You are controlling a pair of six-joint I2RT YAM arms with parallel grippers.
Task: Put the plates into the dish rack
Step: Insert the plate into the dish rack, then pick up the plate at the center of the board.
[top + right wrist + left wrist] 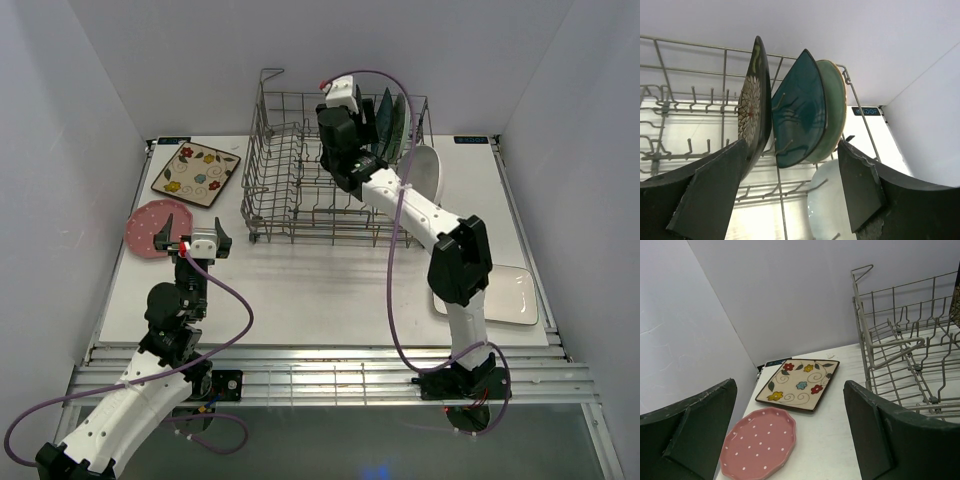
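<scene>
The grey wire dish rack [290,190] stands at the back middle of the table. In the right wrist view, a dark patterned square plate [752,105], a teal square plate [800,115] and a mint-green round plate [836,110] stand upright in its right end. My right gripper [365,150] is open and empty inside the rack, its left finger [715,190] close beside the dark plate. A white oval plate [427,172] leans in the rack's right end. My left gripper [195,238] is open and empty, just right of the pink dotted plate [150,228]. The cream floral plate [196,172] lies behind it.
A white rectangular plate [500,295] lies flat at the front right, beside my right arm's elbow [460,255]. The rack's left part [900,345] shows only bare tines. White walls close in the table on three sides.
</scene>
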